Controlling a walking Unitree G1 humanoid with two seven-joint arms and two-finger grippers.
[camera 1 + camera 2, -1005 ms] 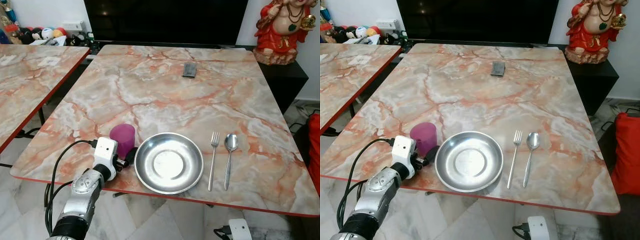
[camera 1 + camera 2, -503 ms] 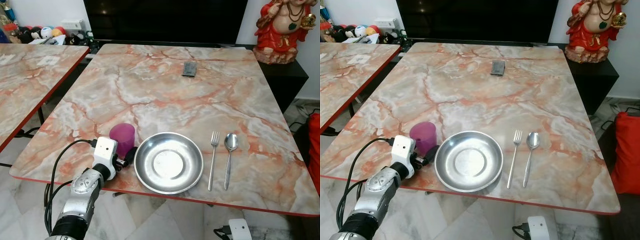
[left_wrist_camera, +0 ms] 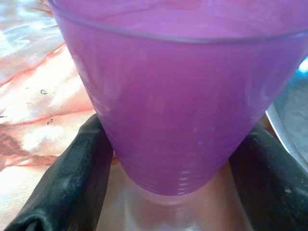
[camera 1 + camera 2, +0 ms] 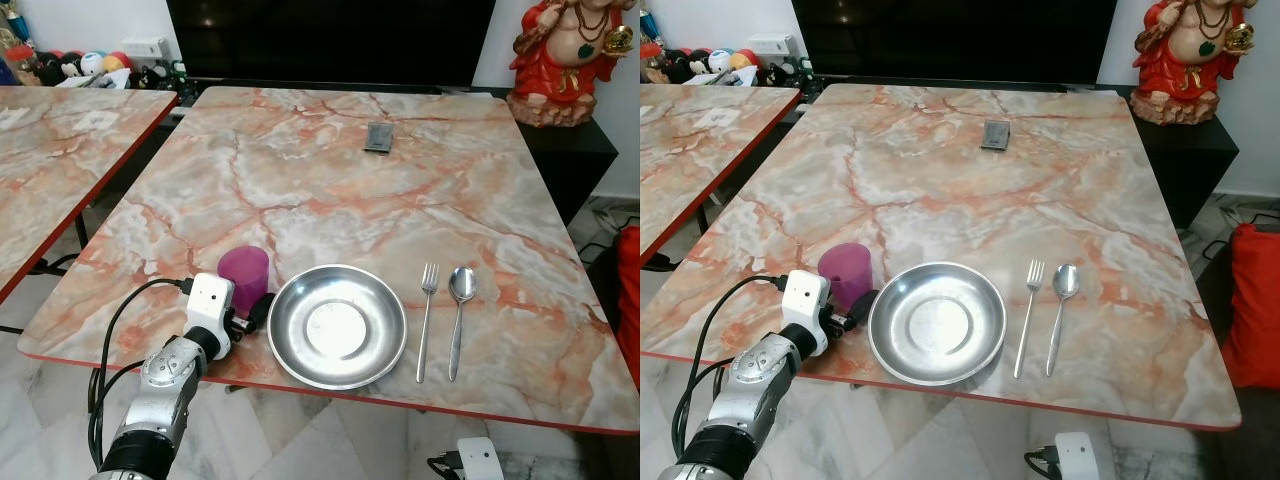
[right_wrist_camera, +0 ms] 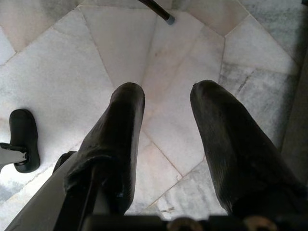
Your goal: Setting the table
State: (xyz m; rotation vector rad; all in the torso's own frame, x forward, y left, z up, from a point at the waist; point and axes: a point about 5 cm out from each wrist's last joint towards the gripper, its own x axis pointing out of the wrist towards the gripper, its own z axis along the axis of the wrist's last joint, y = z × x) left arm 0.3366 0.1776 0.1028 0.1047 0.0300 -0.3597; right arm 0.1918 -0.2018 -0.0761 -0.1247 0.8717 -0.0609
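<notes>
Tabletop [image 4: 400,180]: marbled pink, red edge, nearly bare. Steel plate [image 4: 337,325] at near edge, centre; fork [image 4: 425,320] and spoon [image 4: 458,320] laid parallel at plate's 3 o'clock, spoon outermost. Purple cup [image 4: 245,280] upright at plate's 9 o'clock, just beside the rim, base on the surface. Left jaws [image 4: 252,312] reaching in from the cup's 6 o'clock; in the wrist view one black finger [image 3: 72,178] flanks each side of the cup base, touching or very nearly; firm clamp cannot be confirmed. Cup looks already placed, so step judged to be release and withdrawal. To do well: spread fingers evenly so neither drags the light cup, then back straight out toward 6 o'clock, low and slow, avoiding a sweep toward 3 o'clock where the plate rim sits close. Right jaws [image 5: 163,144] idle, hanging over floor tiles, fingers apart, nothing between. Against earlier frames: cup, plate, cutlery and left arm unchanged; only slight camera drift.
</notes>
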